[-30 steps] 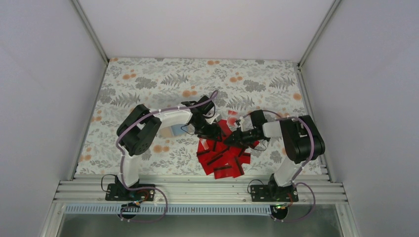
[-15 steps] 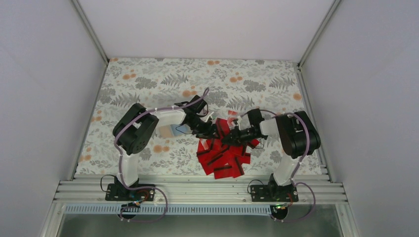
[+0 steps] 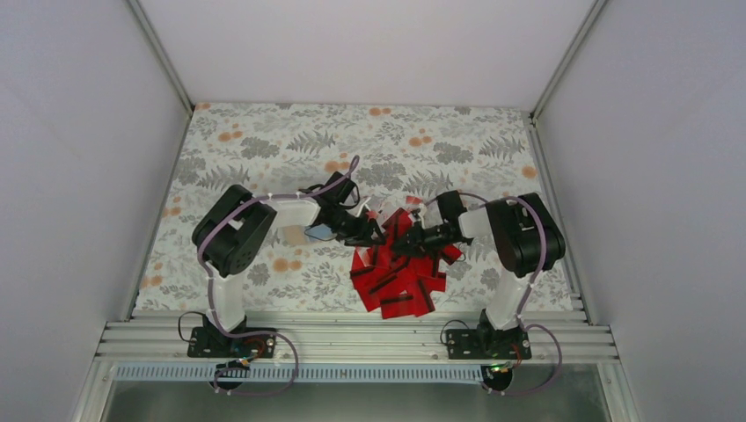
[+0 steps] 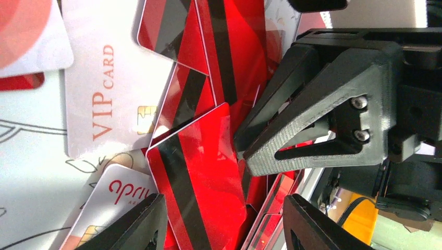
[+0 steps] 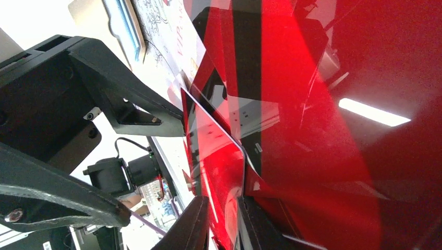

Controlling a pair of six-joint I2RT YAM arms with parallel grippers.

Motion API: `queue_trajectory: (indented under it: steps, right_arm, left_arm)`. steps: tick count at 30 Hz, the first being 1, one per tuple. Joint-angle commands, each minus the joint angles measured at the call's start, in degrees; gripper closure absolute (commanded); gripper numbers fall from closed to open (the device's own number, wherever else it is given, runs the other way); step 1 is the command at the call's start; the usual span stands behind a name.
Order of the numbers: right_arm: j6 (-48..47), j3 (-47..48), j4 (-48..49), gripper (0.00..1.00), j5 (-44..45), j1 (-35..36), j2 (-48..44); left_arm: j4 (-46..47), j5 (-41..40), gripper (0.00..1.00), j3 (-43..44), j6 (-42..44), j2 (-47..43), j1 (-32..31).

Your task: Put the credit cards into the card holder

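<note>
Walls (image 3: 352, 44) are enclosing the surface (image 3: 264, 149) (far half lying open). Credit cards (image 3: 396, 283) are lying heaped near its front edge, card holder (image 3: 295, 235) to their left. Left end effector (image 4: 224, 203) is hanging released; right end effector (image 5: 224, 224) is slightly open around one credit card (image 5: 219, 172).

High rear overview; both wrist close-ups on the credit cards (image 3: 396, 280)
</note>
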Motion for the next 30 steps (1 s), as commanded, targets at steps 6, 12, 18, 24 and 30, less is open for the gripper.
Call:
queue_trajectory:
  steps: [6,12,18,24,30]
  right_arm:
    - [0.3,2.0,2.0,0.83,9.1,1.6,4.3]
    - [0.5,3.4,2.1,0.8,7.9,1.5,4.9]
    - [0.1,5.8,0.9,0.79,7.4,1.6,5.8]
    - [-1.6,6.2,-2.2,0.78,7.9,1.6,4.6]
    - [-3.9,6.8,-7.9,0.69,11.0,1.8,2.3]
  left_arm:
    - [8.5,7.9,0.45,2.1,-3.1,-6.1,-1.9]
    - [6.9,8.9,0.45,3.7,-2.3,-4.4,-1.9]
    - [6.4,8.2,0.46,4.2,-1.3,-2.3,-2.0]
    - [-13.6,-10.6,0.42,11.4,4.8,-6.0,-2.0]
    - [-24.3,-21.2,0.28,8.5,8.4,-9.2,-1.8]
